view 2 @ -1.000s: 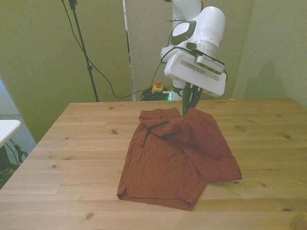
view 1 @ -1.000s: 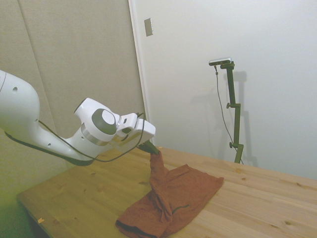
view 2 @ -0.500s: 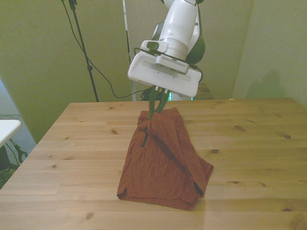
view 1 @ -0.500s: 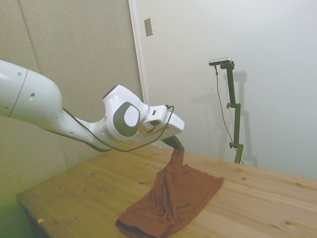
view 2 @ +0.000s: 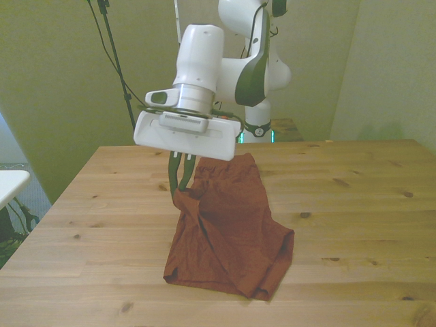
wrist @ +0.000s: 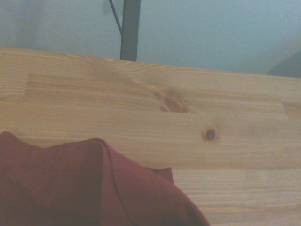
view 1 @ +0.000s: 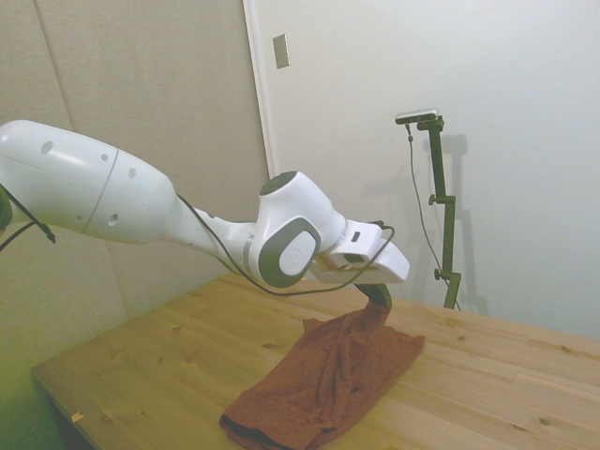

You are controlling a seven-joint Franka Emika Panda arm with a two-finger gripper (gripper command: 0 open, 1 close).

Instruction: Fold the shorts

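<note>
Shorts (view 2: 231, 231) lie bunched on the table (view 2: 368, 204), 1 edge pinched by the gripper (view 2: 180, 185).

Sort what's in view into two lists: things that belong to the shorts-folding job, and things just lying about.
Belongs to the job:
- shorts, one edge lifted and carried over
- end effector, shut on that edge

Just there:
- wooden table
- nothing else lies on it

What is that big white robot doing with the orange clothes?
The white robot arm is folding a pair of rust-orange soft fabric shorts on the wooden table. Its two-finger gripper is pinching one edge of the shorts and holding it up off the table, over toward the front view's left. The rest of the shorts lies bunched and partly doubled over on the wood.
</note>
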